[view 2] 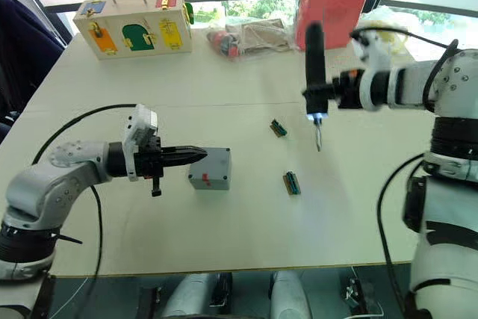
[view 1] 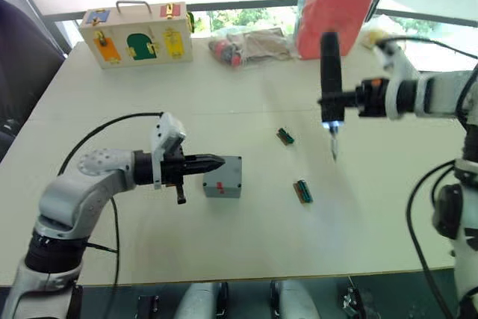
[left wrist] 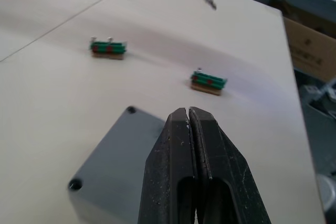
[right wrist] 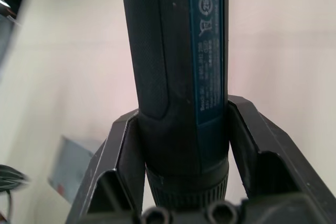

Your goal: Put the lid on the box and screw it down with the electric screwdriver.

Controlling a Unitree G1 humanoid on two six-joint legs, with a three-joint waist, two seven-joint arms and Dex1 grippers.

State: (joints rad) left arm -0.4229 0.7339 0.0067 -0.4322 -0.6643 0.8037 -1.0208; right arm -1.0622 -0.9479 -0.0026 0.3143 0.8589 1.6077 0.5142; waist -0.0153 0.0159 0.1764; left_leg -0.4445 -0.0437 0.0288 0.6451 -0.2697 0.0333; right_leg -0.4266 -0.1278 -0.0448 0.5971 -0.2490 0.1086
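Note:
The grey box (view 1: 222, 182) with a red mark on its near side stands on the table, left of centre. The lid (left wrist: 118, 156) lies flat on top of it, with corner screw holes showing. My left gripper (view 1: 217, 162) is shut with nothing in it, its tips over the lid's left edge. My right gripper (view 1: 333, 99) is shut on the electric screwdriver (view 1: 330, 72), held upright above the table to the right of the box. The bit (view 1: 334, 145) points down and the light at the tip is lit.
Two small green blocks (view 1: 284, 137) (view 1: 302, 191) lie between the box and the screwdriver. A wooden case (view 1: 138, 35) with colourful doors stands at the back left. A plastic bag (view 1: 246, 44) and a red pack (view 1: 336, 9) sit at the back edge.

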